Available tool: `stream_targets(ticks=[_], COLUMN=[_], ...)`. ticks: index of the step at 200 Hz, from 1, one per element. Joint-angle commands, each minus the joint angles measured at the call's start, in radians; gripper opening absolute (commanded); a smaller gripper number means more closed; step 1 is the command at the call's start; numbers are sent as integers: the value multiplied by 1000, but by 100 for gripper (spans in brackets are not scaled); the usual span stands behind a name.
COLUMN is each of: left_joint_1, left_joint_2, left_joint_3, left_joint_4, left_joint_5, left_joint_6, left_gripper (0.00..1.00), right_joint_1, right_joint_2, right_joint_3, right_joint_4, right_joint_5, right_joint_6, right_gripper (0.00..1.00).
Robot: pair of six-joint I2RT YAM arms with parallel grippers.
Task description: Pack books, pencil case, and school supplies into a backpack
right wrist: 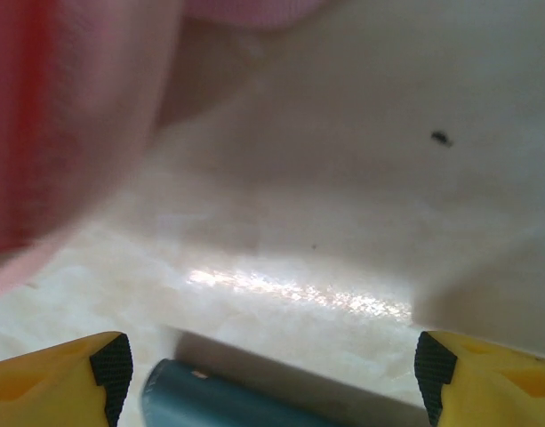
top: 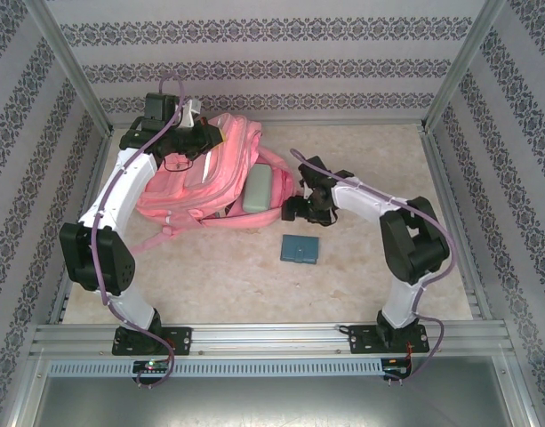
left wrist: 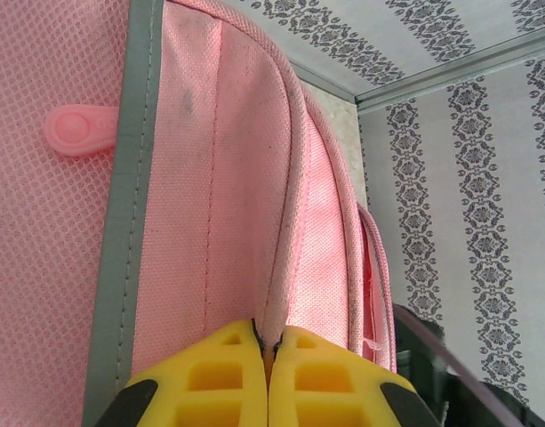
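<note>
The pink backpack point(top: 210, 173) lies on its side at the far left of the counter point(top: 361, 160), its opening turned toward the right arm. The left end effector point(top: 199, 135) sits at the bag's far upper edge. In the left wrist view its yellow fingers point(left wrist: 219, 378) are pressed together, pinching a ridge of pink piping point(left wrist: 285, 222) on the backpack point(left wrist: 219, 178). A pink zip pull point(left wrist: 76, 131) lies on the mesh panel to the left of a grey trim band.

A flat pale grey-green item point(top: 257, 189) rests at the bag's mouth, partly inside. It may be a pencil case or a slim book; the overhead view is too soft to tell.

The right end effector point(top: 299, 209) hangs just beside the bag's right edge, its fingers spread wide and holding nothing point(right wrist: 272, 365). A small teal pad point(top: 300, 249) lies flat on the counter, near that end effector and apart from the backpack. From the right wrist a teal edge point(right wrist: 219, 400) shows low between the fingers.
</note>
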Motion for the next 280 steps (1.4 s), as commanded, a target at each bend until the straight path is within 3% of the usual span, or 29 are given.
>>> stream_targets(ticks=[1, 55, 99, 120, 169, 187, 220, 248, 280], left_joint_1=[0, 0, 0, 0, 0, 0, -1, 1, 0], left_joint_2=[-41, -32, -34, -40, -48, -48, -50, -39, -22], left_joint_3=[32, 28, 19, 11, 5, 5, 16, 24, 30], left_joint_4=[76, 88, 97, 100, 91, 85, 70, 72, 87], left_joint_5=[54, 61, 64, 64, 60, 57, 52, 55, 64], left_joint_6=[12, 2, -6, -9, -5, -3, 10, 9, -5], left_gripper=[0, 0, 0, 0, 0, 0, 0, 0, 0], right_joint_1=[30, 146, 272, 345, 412, 424, 434, 430, 395], right_joint_2=[-22, -186, -261, -244, -109, -76, -76, -147, -240], right_joint_3=[-82, -275, -318, -285, -194, -166, -159, -168, -170], right_joint_4=[23, 56, -12, -64, -144, -151, -160, -164, -157], right_joint_5=[-66, -60, 39, 136, 294, 326, 366, 389, 369], right_joint_6=[24, 121, 152, 134, 90, 72, 61, 53, 51], right_gripper=[85, 86, 90, 91, 96, 87, 57, 43, 40])
